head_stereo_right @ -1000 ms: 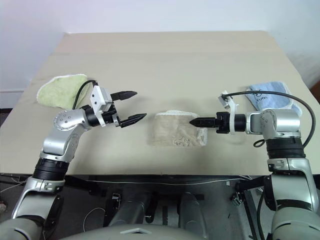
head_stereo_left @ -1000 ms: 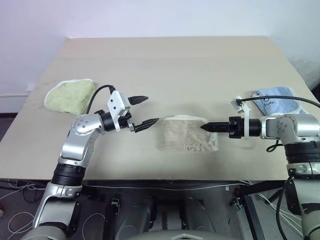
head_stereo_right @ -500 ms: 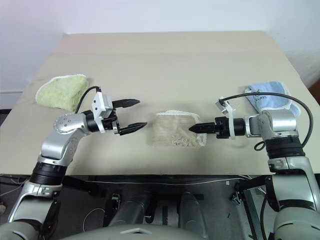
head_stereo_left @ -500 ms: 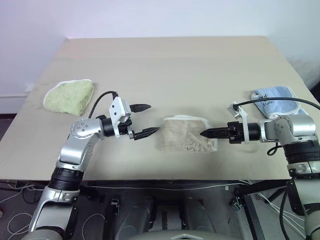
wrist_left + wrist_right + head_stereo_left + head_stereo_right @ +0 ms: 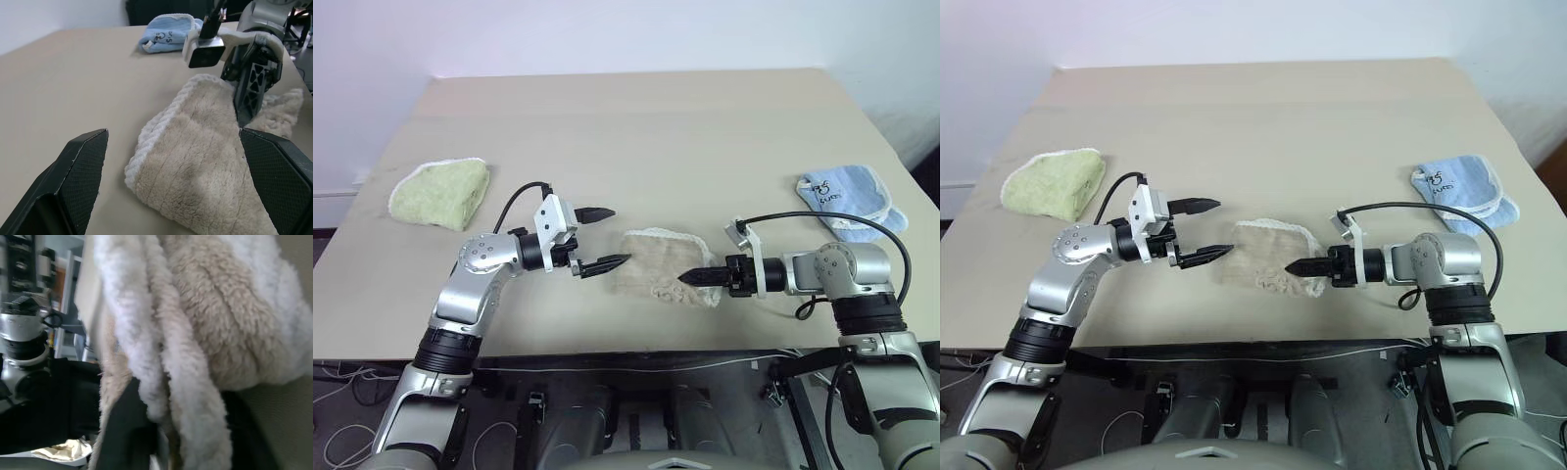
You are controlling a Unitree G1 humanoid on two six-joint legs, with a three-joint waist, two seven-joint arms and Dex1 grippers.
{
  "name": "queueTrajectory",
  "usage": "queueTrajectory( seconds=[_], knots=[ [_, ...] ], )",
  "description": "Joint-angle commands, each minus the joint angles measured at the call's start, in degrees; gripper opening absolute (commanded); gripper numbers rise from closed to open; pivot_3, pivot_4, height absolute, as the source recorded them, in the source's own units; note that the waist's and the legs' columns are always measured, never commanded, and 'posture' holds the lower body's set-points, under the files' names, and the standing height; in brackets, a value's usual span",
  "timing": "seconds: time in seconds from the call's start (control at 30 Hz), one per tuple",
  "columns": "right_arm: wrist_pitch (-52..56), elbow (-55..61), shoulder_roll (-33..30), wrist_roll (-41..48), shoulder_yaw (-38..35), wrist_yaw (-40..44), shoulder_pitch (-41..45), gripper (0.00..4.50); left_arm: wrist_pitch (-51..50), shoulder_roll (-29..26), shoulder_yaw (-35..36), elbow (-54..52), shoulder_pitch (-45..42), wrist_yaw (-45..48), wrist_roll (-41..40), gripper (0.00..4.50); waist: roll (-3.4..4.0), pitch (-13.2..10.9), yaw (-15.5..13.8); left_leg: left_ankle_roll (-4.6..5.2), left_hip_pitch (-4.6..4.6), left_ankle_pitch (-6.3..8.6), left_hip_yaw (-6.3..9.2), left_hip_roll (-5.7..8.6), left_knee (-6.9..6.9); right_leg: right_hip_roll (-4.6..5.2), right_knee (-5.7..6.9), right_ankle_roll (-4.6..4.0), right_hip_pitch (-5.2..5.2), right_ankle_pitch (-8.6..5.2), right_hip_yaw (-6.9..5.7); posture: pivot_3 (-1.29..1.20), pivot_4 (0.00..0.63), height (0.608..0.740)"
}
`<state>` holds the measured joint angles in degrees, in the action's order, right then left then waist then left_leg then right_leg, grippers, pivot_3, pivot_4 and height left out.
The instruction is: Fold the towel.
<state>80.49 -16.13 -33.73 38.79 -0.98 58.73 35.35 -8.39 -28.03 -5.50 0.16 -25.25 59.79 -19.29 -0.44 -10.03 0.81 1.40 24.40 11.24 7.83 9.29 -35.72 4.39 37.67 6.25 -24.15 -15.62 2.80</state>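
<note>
A plain beige bench (image 5: 636, 127) stands against a pale wall, its near edge just ahead of the arms. Three cloths lie on it, one of each colour. The beige towel (image 5: 656, 262) sits folded and bunched near the front edge, between the two claws. A light green towel (image 5: 440, 193) lies far off to the left, and a light blue cloth (image 5: 847, 201) far off to the right.

The left claw (image 5: 604, 238) hovers just beside the towel's left end, its two black fingers spread wide and touching nothing. The right claw (image 5: 690, 278) is pressed together on the towel's right front edge, pinching a fold of it.

The left wrist view shows the white stitched edging along the towel and the blue cloth's small dark printed logo. The right wrist view shows the terry layers gathered between that claw's fingers (image 5: 129, 431).
</note>
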Motion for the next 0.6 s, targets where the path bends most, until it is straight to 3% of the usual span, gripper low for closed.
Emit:
queueTrajectory(
  seconds=[0.03,0.23,0.6],
  knots=[
    [-1.9,-0.7,-1.2,0.3,-2.5,-0.8,1.4,0.01,0.8,-0.2,0.1,-1.4,-0.3,0.3,0.0,4.5,0.0,0.0,-0.1,0.0,-0.03,0.0,0.0,0.0,-0.04,0.0,0.0,0.01,0.05,0.03,0.0,0.0,0.15,0.74],
    [-0.4,4.1,-3.5,3.9,-7.1,-1.2,2.1,0.01,0.6,-0.2,0.0,-0.8,-0.3,0.3,-0.1,4.5,0.01,0.0,-0.3,0.0,0.03,0.01,0.0,0.0,-0.1,0.0,-0.01,0.03,0.01,0.09,-0.02,0.0,0.15,0.74],
    [-11.1,-7.2,-0.6,6.3,-35.0,-21.9,13.5,0.01,0.0,1.0,0.5,2.1,-1.9,-3.0,1.2,4.5,0.01,0.0,-0.6,0.0,0.05,-0.01,0.01,0.0,0.1,0.0,-0.15,0.03,-0.03,0.09,-0.01,0.0,0.15,0.74]
  ],
)
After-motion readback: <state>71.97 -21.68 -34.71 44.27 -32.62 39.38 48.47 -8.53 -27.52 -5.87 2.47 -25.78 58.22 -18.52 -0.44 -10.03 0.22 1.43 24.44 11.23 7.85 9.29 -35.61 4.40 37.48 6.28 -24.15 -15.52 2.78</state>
